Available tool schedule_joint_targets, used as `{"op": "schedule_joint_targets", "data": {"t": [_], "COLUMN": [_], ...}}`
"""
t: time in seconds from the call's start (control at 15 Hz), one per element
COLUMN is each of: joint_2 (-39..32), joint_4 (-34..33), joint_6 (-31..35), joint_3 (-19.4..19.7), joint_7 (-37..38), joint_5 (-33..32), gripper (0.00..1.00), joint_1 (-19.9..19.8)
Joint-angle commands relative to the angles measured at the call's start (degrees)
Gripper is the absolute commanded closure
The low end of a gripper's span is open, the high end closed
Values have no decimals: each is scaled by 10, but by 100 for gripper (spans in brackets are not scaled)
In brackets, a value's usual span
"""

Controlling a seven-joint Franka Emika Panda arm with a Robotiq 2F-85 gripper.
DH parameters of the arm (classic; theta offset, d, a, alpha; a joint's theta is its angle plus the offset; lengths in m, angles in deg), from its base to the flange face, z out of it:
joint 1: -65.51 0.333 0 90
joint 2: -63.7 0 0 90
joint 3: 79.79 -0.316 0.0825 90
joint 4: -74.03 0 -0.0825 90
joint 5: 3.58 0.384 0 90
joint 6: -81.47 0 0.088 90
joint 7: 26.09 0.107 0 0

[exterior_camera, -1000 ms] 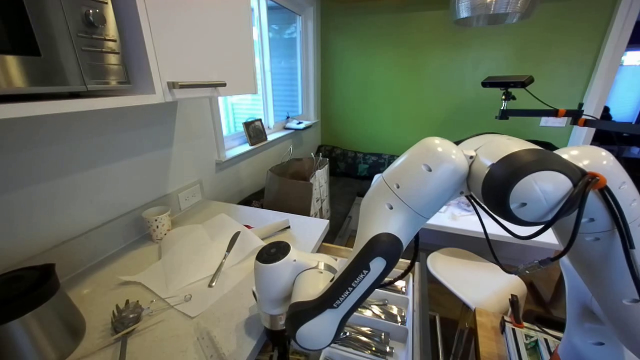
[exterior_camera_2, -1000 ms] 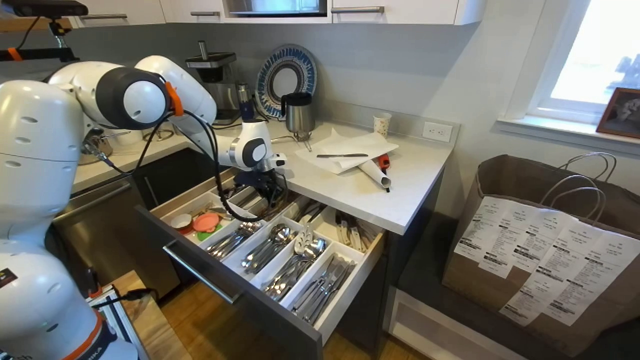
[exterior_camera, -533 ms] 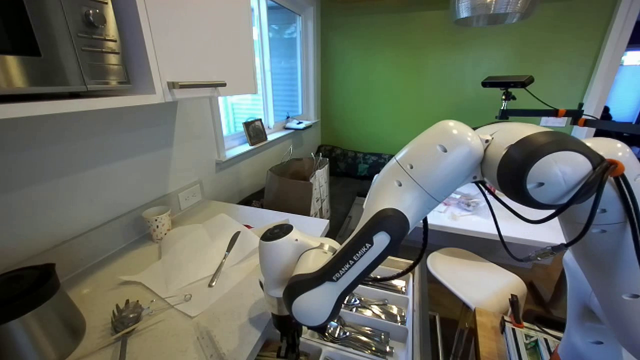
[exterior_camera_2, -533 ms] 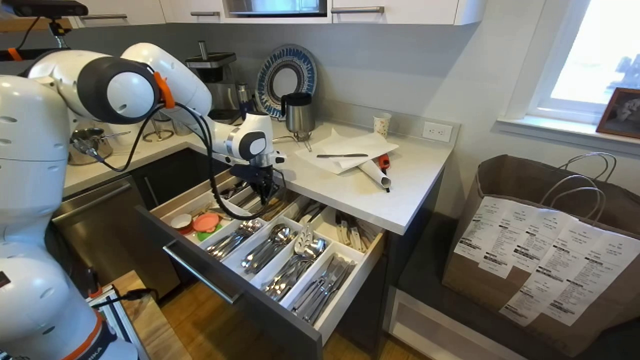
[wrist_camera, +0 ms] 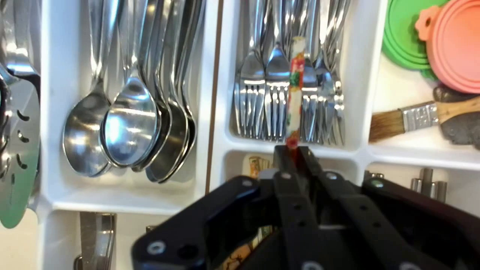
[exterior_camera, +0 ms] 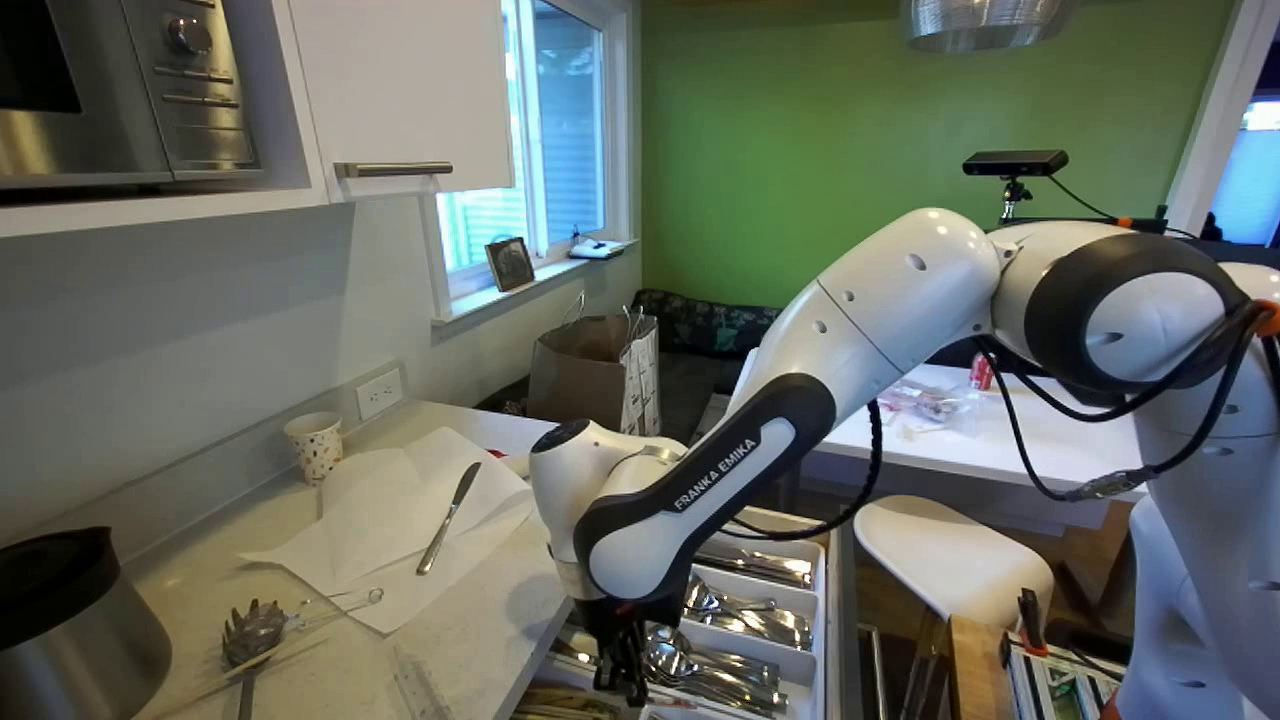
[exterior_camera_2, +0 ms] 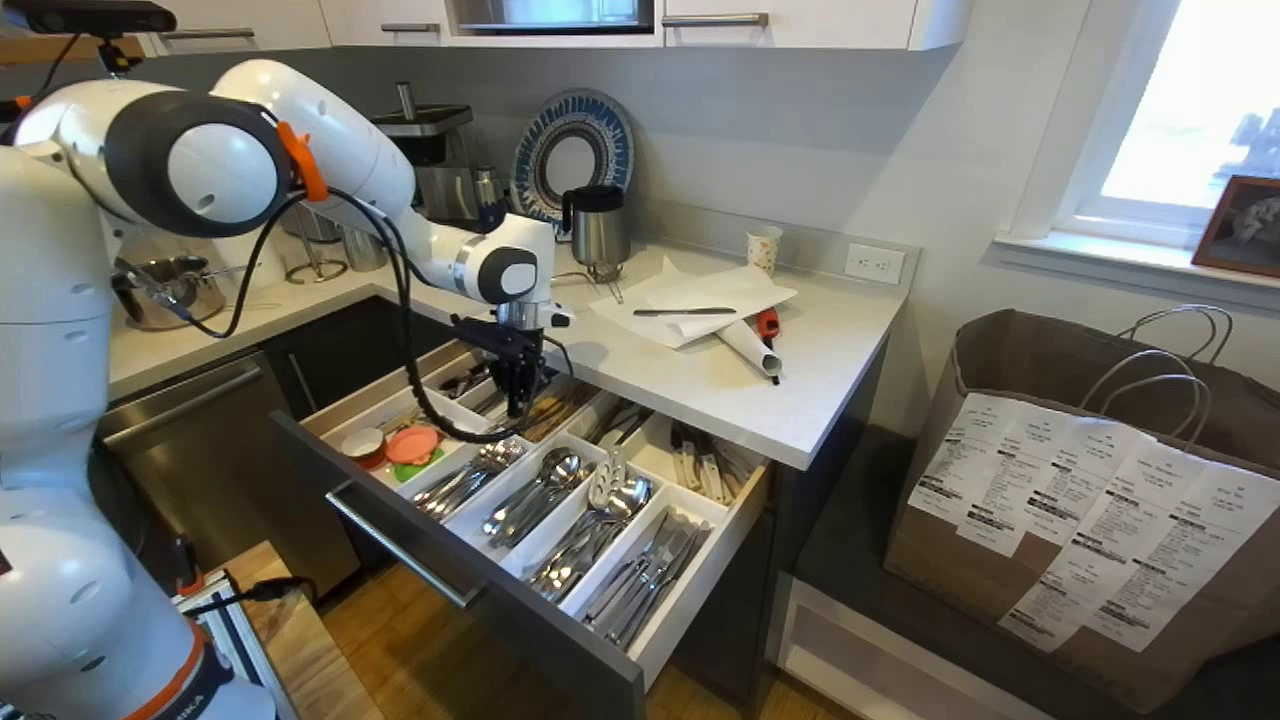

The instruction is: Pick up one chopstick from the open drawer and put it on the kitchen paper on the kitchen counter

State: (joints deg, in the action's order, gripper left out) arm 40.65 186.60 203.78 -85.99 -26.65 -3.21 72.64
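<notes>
Floral-patterned chopstick [wrist_camera: 295, 93] pinched between tips of gripper [wrist_camera: 294, 153], above pulled-out drawer [exterior_camera_2: 560, 660]; extends across forks [wrist_camera: 252, 73], contact with them unclear. Wrist view: spoons [wrist_camera: 131, 116] left; brush [wrist_camera: 420, 116], coral disc [wrist_camera: 457, 45] and green disc [wrist_camera: 401, 32] right. Exterior view: creased kitchen paper [exterior_camera_2: 715, 290] on kitchen counter [exterior_camera_2: 810, 365], knife [exterior_camera_2: 685, 311] lying on it, white roll [exterior_camera_2: 748, 345] at near right edge, cup [exterior_camera_2: 764, 248] just beyond far side; paper bag [exterior_camera_2: 945, 570] right of counter. Exterior view: green wall [exterior_camera: 800, 150], far.

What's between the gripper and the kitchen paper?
From the gripper: part of the drawer, then a bare strip of counter up to the paper, in both exterior views.
</notes>
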Motion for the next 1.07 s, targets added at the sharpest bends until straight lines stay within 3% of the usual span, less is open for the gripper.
{"op": "schedule_joint_targets", "data": {"t": [0.0, 0.4, 1.0], "joint_2": [44, 110, 205], "joint_4": [57, 138, 210], "joint_6": [-17, 12, 40], "joint_3": [-5, -23, -30], "joint_7": [-31, -150, -422], "joint_5": [-19, -26, 50], "gripper": [98, 98, 98], "joint_1": [3, -6, -23]}}
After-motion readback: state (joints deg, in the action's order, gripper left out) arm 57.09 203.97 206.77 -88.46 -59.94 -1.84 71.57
